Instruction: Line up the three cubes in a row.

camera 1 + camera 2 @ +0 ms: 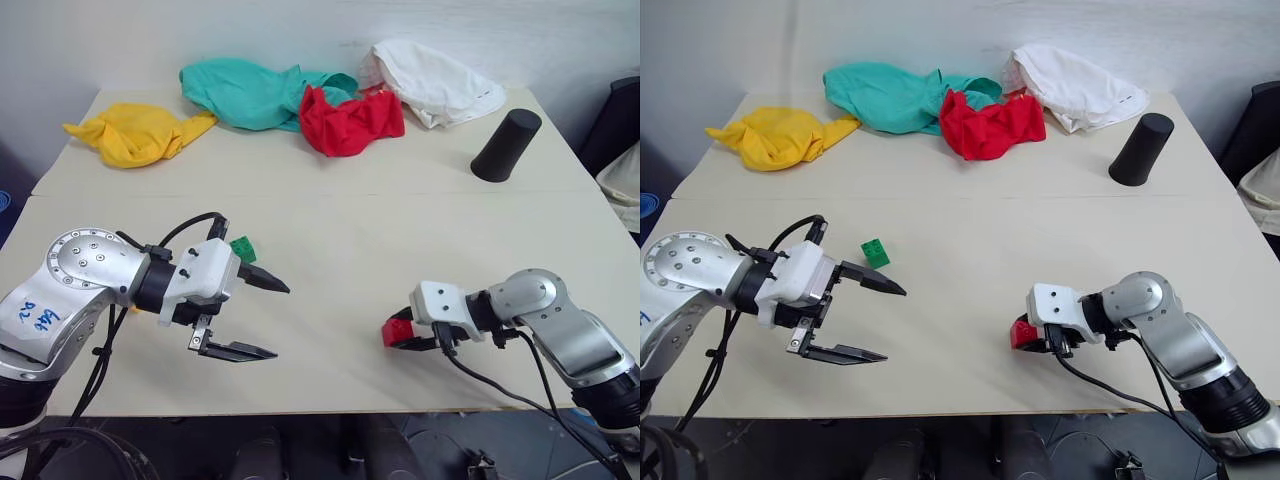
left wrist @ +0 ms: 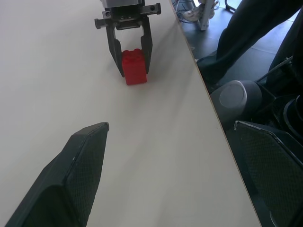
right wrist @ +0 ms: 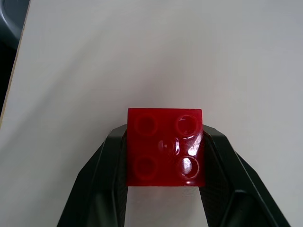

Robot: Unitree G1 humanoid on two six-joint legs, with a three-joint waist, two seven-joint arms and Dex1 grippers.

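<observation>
We see the right gripper (image 1: 1025, 335) near the desk's (image 1: 970, 200) front edge, towards the front right corner, its two black fingers pinching the red cube (image 3: 165, 147) by opposite sides; the cube sits on the desk surface. The left gripper (image 1: 878, 322) hangs above the front left part of the desk with fingers spread wide and nothing between them. The green cube (image 1: 876, 253) lies just behind that gripper. Along the back edge we note yellow (image 1: 780, 135), teal (image 1: 890, 95), red (image 1: 992, 125) and white (image 1: 1070, 85) cloths, and a black cylinder (image 1: 1142, 148) towards the back right corner.
</observation>
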